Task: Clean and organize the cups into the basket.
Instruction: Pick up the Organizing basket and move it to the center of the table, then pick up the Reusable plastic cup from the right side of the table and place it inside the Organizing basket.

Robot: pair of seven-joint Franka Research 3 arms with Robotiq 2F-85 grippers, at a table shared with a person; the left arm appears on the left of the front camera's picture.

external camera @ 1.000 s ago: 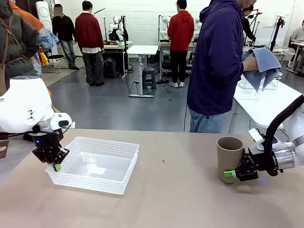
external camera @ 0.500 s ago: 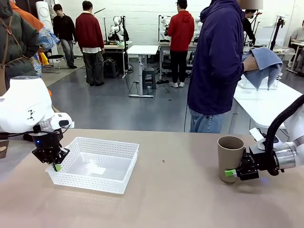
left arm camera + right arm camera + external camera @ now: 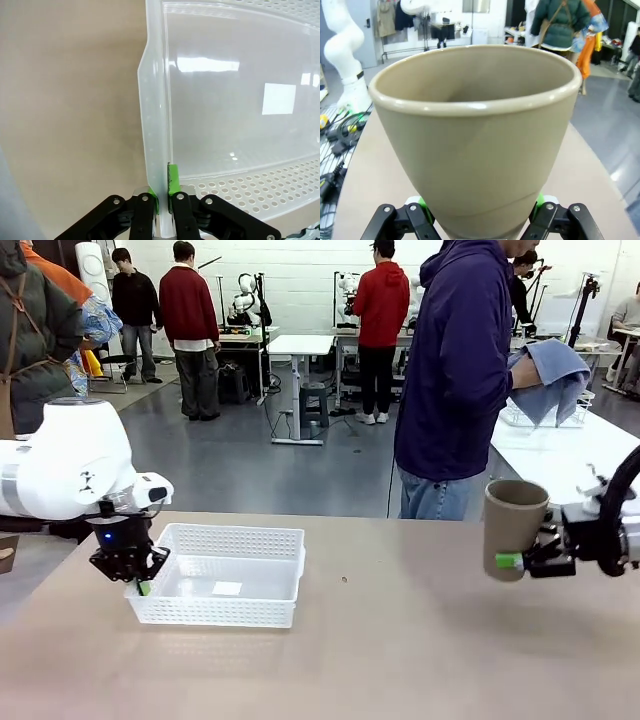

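The white lattice basket sits on the table at the left, empty. My left gripper is shut on the basket's left rim; the left wrist view shows the green pads pinching the rim wall. At the right, a tan-brown cup is upright and lifted off the table, with my right gripper shut on its lower part. The cup looms large in the right wrist view, gripped between the green pads near its base. The person stands beyond the table holding a blue cloth.
The brown table lies bare between basket and cup. Other people and tables stand in the background. A white table stands behind at the right.
The right gripper has lifted the cup off the table and moved it right. The left gripper has dragged the basket rightward and turned it squarer to the table.
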